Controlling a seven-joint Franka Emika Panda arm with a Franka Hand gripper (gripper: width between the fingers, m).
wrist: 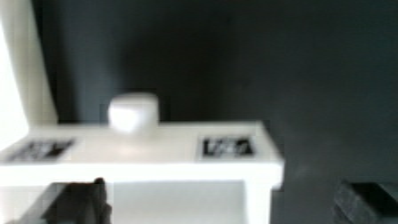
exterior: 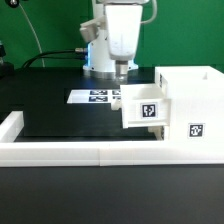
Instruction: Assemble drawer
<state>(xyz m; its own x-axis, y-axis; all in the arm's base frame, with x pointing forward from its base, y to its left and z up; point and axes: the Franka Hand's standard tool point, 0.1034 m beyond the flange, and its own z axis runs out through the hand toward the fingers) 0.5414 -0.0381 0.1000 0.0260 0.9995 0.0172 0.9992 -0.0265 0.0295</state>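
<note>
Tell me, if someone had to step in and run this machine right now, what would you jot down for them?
Gripper: it hangs just above the small tray; the wrist view shows its fingertips spread wide, holding nothing.
Small tray: partly pushed into the shell, at the exterior view's right. Its tagged front with the knob sticks out.
Marker board: flat on the table behind the tray.
Border blocks: along the near edge.
Done: one tray started into the shell.
Left: probably push it fully home. I can see a second tray, shut, below it in these pictures.
</note>
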